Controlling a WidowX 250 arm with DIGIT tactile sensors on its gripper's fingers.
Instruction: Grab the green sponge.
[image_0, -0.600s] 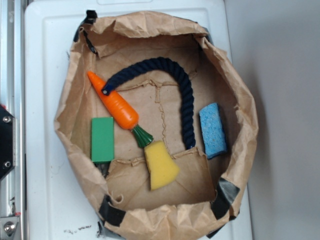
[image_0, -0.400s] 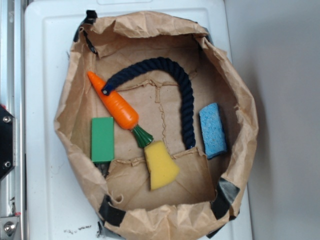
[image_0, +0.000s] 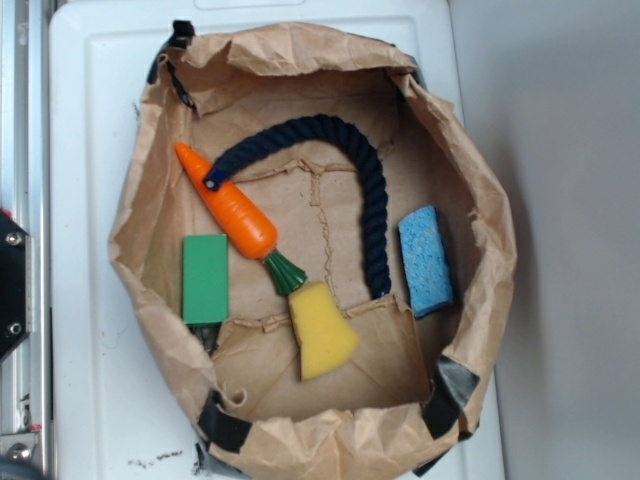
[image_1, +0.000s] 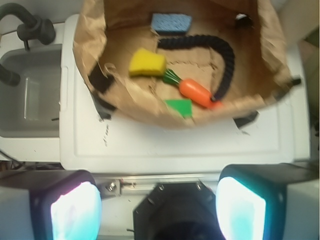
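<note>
The green sponge lies flat on the floor of the brown paper bag, at its left side, just below the orange toy carrot. In the wrist view the green sponge shows partly behind the bag's near wall. My gripper is outside the bag, well short of the sponge, over the metal rail at the white surface's edge. Its two pale fingers stand wide apart with nothing between them. The exterior view does not show the gripper clearly.
The bag also holds a navy rope, a yellow wedge sponge and a light-blue sponge. Its crumpled walls stand up all around. The bag rests on a white top. A sink with a dark faucet lies left in the wrist view.
Nothing in the bag has moved. At the bottom left corner of the exterior view a dark shape has edged in over the screw on the rail.
</note>
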